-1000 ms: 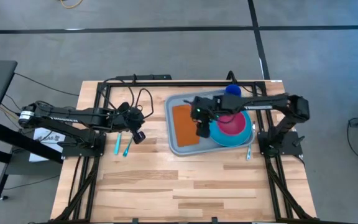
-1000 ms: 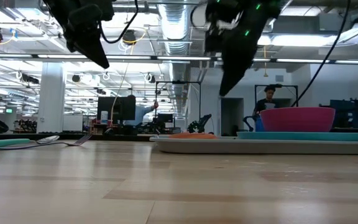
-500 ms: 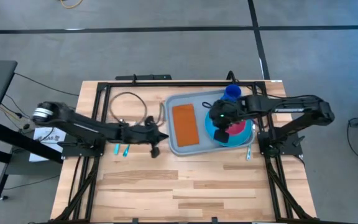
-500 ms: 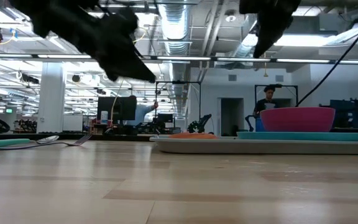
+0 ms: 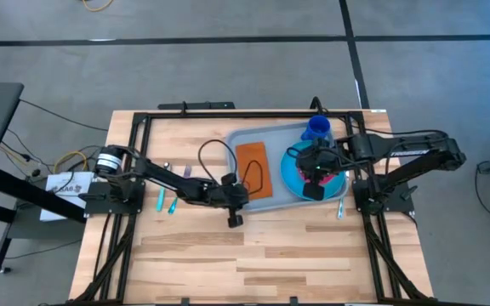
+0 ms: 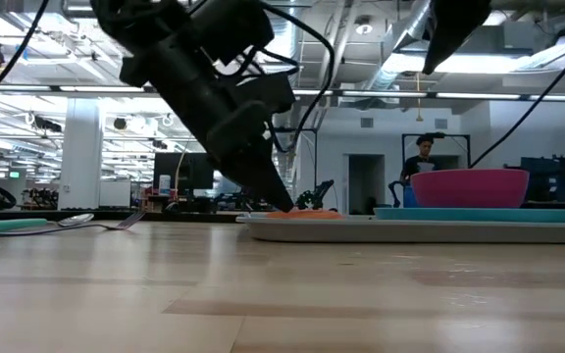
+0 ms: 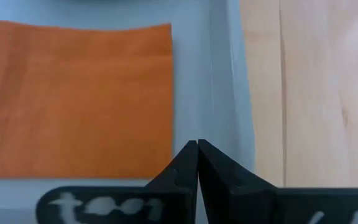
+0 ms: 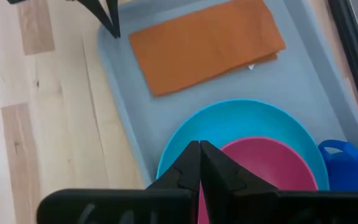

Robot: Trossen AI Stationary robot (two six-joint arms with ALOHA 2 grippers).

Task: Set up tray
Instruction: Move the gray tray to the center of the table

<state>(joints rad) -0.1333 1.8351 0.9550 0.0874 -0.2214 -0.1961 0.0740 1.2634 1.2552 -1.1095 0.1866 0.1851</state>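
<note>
Left gripper [image 5: 235, 206] now sits low in the centre of the high view, at the near left corner of the tray [image 5: 239, 201], with its two fingers pressed together and holding nothing; the left wrist view shows the joined tips resting over the tray's raised rim, with the orange napkin [image 7: 73, 99] just beside them. One second ago this gripper hovered over the bare wood at the left of the table, near the teal cutlery [image 5: 160, 201]; it has since swept rightward across the table and come down to rim level, as the low view confirms, where its tip meets the tray edge. Right gripper [image 5: 316, 180], also closed and empty, has moved from above the napkin toward the right side of the tray and now hangs over the blue plate [image 5: 292, 174] and pink bowl [image 8: 272, 171], clear of them. The tray lies right of centre in the high view, carrying the napkin, plate, bowl and a blue cup [image 5: 316, 127]. Judged from this layout, the tray is largely furnished, while some of the cutlery remains on the table well apart from it. The left gripper's position at the rim suggests a nudge or alignment of the tray rather than a pick, since closed fingers cannot grasp.
</note>
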